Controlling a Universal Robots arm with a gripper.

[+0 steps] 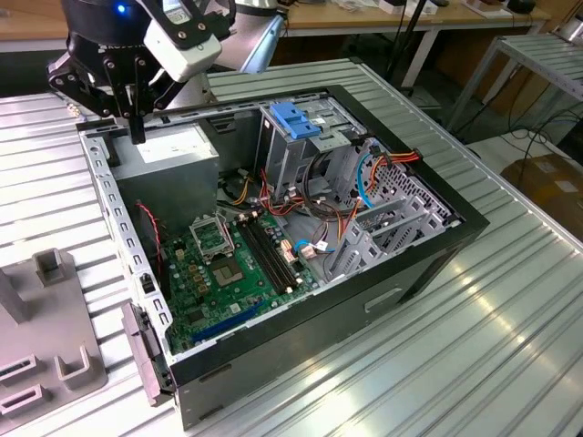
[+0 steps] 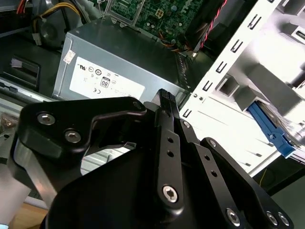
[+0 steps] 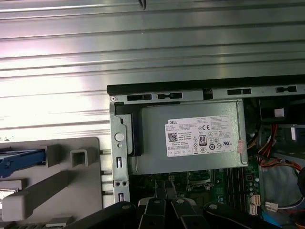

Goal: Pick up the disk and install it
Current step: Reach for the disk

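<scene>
From the exterior view I see the whole open case (image 1: 321,339) on the ribbed metal table (image 1: 474,364), with the motherboard (image 1: 228,264) and a blue bracket (image 1: 296,118) on the drive cage, both far from the gripper (image 1: 137,137). The gripper hangs over the case corner, just above the grey power supply (image 1: 168,150).

The first wrist view looks straight down. There the power supply (image 3: 190,138) with its white label lies under the gripper (image 3: 165,183), and beyond the case wall, to the side of the gripper, stands a grey holder (image 3: 62,191). The disk (image 3: 21,156) sits in this holder, its light-blue rail visible, well apart from the fingers.

In the second wrist view the gripper (image 2: 164,95) has its fingers pressed together with nothing between them, touching nothing. The disk (image 2: 271,130) shows again past the perforated wall
</scene>
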